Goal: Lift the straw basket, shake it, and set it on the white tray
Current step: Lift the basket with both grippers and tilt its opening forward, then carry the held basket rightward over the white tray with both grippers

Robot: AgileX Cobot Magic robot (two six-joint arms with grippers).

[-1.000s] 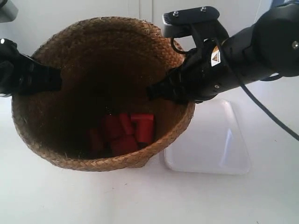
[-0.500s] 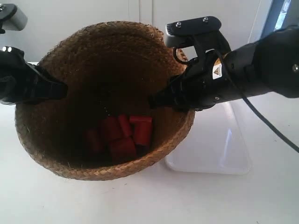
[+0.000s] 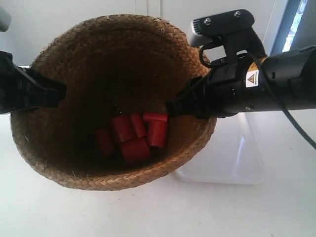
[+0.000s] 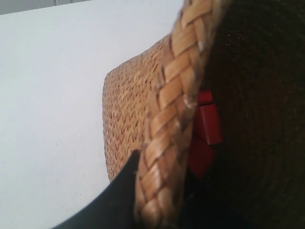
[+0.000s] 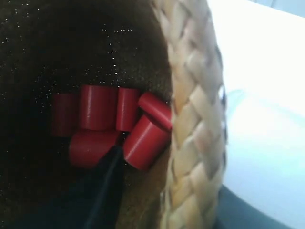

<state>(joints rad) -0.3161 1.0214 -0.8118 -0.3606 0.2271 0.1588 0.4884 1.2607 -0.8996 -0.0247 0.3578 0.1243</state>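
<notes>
Currently: large brown woven straw basket point(image 3: 101, 178) held aloft beside the glossy white rectangular plastic tray point(image 3: 232, 160); left gripper point(image 4: 159, 191) and right gripper point(image 5: 167, 205) clamp its rim; since half a second ago, basket shifted trayward, red cylinders point(image 3: 134, 137) in unchanged arrangement; shaking apparently underway, placing pending

Prob. robot lab/test bench, plain white tabletop point(image 3: 54, 215), bare white wall panels point(image 3: 64, 12), black robot arm point(image 3: 291, 74) w/ hazard sticker point(image 3: 252, 78)
</notes>
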